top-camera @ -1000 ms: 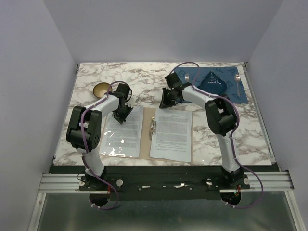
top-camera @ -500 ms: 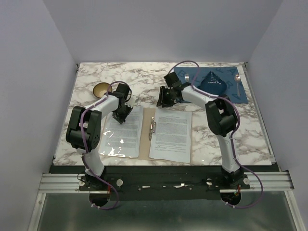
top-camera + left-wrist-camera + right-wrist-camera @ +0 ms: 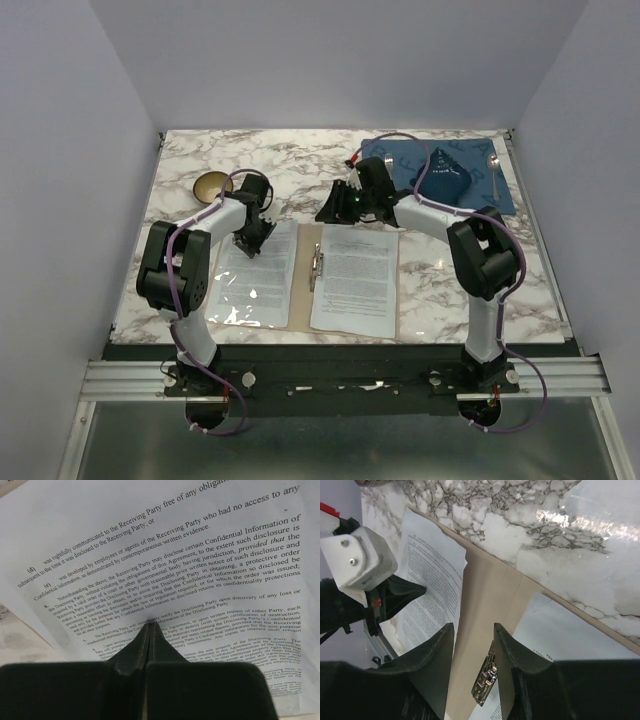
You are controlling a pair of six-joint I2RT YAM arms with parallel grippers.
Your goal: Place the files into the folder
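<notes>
- Pinning the left sheet (image 3: 255, 285) is what the left fingers (image 3: 247, 246) do: closed tight, tips down on the print, gripping nothing.
- Right fingers (image 3: 335, 210) hang partway open above the folder (image 3: 304, 300) at its 12 o'clock edge, near the spine, with nothing between them.
- Files: one sheet lies on each leaf of the open folder, mid-surface (image 3: 450, 290). The right sheet (image 3: 357, 280) is at 3 o'clock of the clip (image 3: 318, 268), the left sheet at 9 o'clock.
- Judgement: the sheets look placed but loose, so the step in hand is likely securing them at the spine or closing a leaf.
- To do it well:
  - keep the left press light and straight down so the paper doesn't slide or crease;
  - bring the right fingers in low toward the clip or leaf edge;
  - stay clear of the sheet corners.
- Left wrist view alone shows the tips actually touching the paper, mid-paragraph.
- Right wrist view alone shows:
  - the empty gap between its own fingers;
  - the clip right below them;
  - a bare tan spine strip between the sheets.
- Top view alone gives both sheets whole, both arms, and glare on the left sheet's 6 o'clock half.
</notes>
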